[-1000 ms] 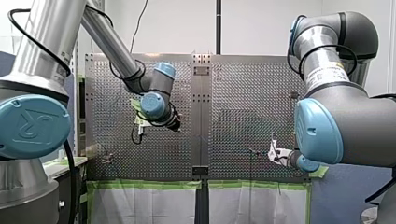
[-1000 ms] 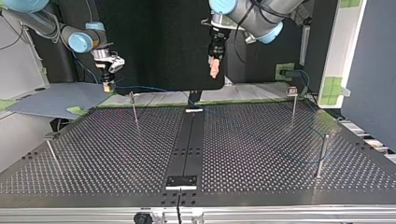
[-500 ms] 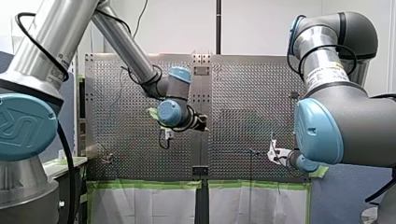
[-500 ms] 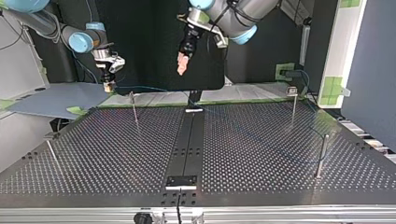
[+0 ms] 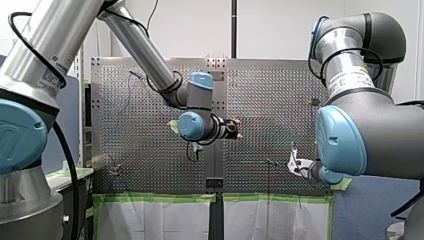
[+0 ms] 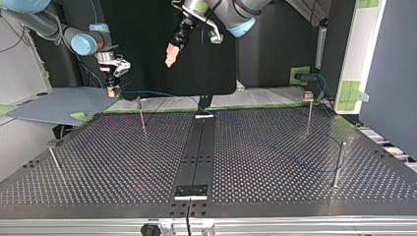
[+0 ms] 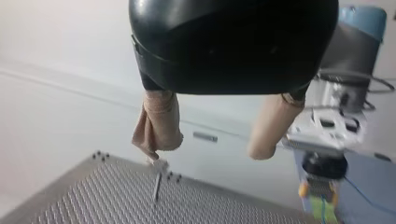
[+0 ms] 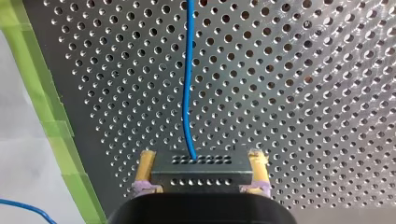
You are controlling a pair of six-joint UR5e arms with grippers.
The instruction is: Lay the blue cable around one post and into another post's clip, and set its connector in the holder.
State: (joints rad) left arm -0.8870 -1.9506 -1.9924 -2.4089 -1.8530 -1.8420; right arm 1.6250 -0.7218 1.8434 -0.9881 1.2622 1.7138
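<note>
My bench (image 6: 275, 157): a perforated metal plate divided by a dark centre strip (image 6: 199, 147). Four thin posts (image 6: 141, 114) stand upright in it, two in each half of the top view. A small plate (image 6: 191, 191) sits at the strip's end nearest that camera. Green tape (image 8: 56, 135) lines one edge. The blue cable (image 8: 188, 84) runs over the holes.

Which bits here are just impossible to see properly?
Right wrist view: the thin blue cable leaves the grey perforated connector and runs off the edge.
Top view: it is too faint to trace around the slim metal posts.
Front view: my right gripper is largely hidden by my right arm.
No connector holder identifiable.
</note>
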